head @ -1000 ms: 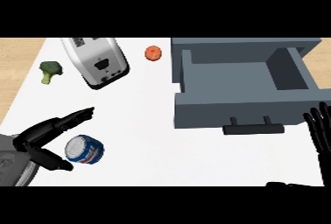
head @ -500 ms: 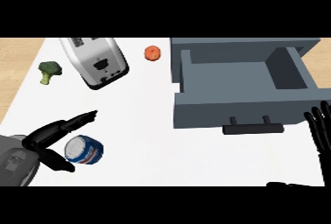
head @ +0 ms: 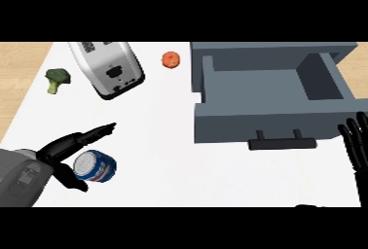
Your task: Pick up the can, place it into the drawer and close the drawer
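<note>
A blue can with a white lid lies on the white counter at the lower left. My left hand sits around it: straight fingers run along its upper left side and the thumb reaches under its lower left. The hand is open, and I cannot tell whether it touches the can. A grey drawer stands pulled out at the upper right, its inside bare, with a dark handle on its front. My right hand rests open at the right edge, fingers up, beside the handle.
A silver toaster lies at the upper left, with a broccoli floret to its left. A small orange-red fruit sits next to the drawer's far left corner. Wooden floor shows past the counter's left edge.
My left forearm has come further into view and the fingers have shifted slightly right along the can. The can and my right hand have stayed in place.
</note>
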